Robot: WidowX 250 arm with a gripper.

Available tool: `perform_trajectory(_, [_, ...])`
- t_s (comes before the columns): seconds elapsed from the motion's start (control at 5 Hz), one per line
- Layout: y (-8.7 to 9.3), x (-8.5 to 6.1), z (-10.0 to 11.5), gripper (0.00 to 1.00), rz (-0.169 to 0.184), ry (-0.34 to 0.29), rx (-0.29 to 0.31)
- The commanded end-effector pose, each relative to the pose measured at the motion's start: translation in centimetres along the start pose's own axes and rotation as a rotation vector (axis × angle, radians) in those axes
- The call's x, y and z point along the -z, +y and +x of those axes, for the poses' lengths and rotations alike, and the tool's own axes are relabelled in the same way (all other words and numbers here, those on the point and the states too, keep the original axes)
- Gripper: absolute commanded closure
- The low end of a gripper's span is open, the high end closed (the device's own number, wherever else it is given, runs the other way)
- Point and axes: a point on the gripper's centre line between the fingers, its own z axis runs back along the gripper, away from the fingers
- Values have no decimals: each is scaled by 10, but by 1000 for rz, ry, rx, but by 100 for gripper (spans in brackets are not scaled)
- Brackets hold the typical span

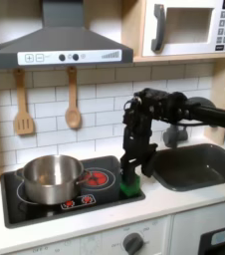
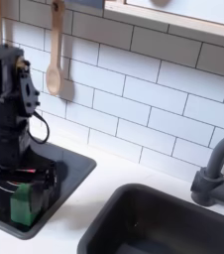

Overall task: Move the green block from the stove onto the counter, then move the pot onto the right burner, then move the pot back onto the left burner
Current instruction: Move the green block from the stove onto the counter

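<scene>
1. From my remote seat I see the gripper [image 1: 130, 175] lowered at the stove's [image 1: 45, 210] right-hand end in the first exterior view; the black arm [image 1: 179, 105] reaches in from that view's right, over the sink.
2. The green block [image 1: 130, 184] sits between the fingers, low against the black glass near the stove's right edge; in the second exterior view the green block [image 2: 22, 206] shows just under the gripper [image 2: 21, 193], close to the stove's [image 2: 69, 171] front corner.
3. The fingers stand on either side of the block and are open around it; the block is resting on the glass.
4. The pot [image 1: 52, 175] stands on the left burner in the first exterior view, covering most of that ring; it is well apart from the gripper.
5. The right burner [image 1: 95, 178] lies bare between the pot and the block, its red spiral showing.
6. The counter [image 1: 174, 199] runs pale around the stove and along the front; in the second exterior view the counter [image 2: 94, 203] separates the stove from the dark sink [image 2: 173, 223].
7. The sink [image 1: 199, 164] lies to the first exterior view's right, with a dark faucet [image 2: 218, 174] at its back in the second exterior view.
8. On the tiled wall in the first exterior view hang a wooden spatula [image 1: 23, 105] and a wooden spoon [image 1: 73, 100]; a grey hood [image 1: 60, 40] sits above them.
</scene>
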Motion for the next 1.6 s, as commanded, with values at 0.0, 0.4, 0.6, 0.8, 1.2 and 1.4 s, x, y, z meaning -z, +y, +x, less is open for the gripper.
perform_trajectory(0.0, [-14,8,6,0,12,1,4])
perform_trajectory(0.4, [-5,7,18,0,10,2,-29])
perform_trajectory(0.6, [-1,5,22,0,13,-2,-29])
perform_trajectory(0.8, [8,8,23,0,24,12,-44])
perform_trajectory(1.2, [5,11,19,0,28,24,-26])
perform_trajectory(1.4, [6,12,19,0,32,23,-32])
